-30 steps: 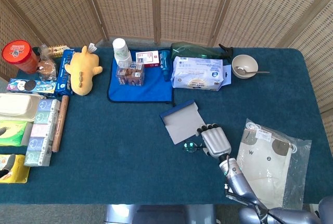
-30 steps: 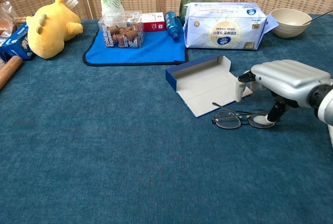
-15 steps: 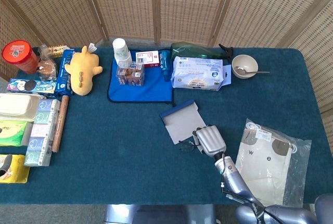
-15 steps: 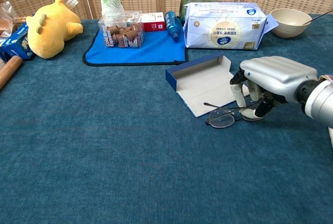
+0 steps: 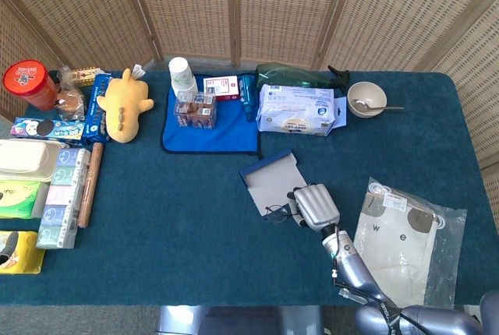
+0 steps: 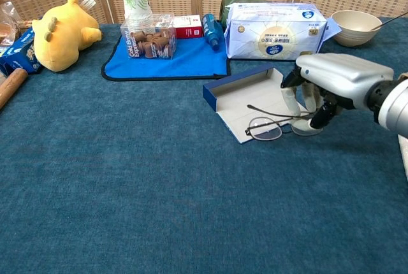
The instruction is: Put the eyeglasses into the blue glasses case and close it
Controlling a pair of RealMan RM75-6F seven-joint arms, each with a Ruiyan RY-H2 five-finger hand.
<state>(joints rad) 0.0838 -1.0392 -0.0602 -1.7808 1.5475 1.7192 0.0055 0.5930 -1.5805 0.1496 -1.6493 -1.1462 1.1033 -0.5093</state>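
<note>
Lying open on the dark teal tablecloth: flat blue glasses case with a grey inside, lid folded back. Thin wire-framed eyeglasses sit across its near edge, one lens over the case lining. Silver right hand pinches their right end; exact contact is hard to see. Left hand only just shows at the head view's left edge.

The robot's right hand, silver-backed with pale fingers, hangs palm down low over the table, its fingers curled downward and pinching a thin-framed pair of eyeglasses. In the head view the same hand reaches forward from a grey, jointed forearm rising from the lower edge. The left hand only just appears at the left edge of the head view.
</note>
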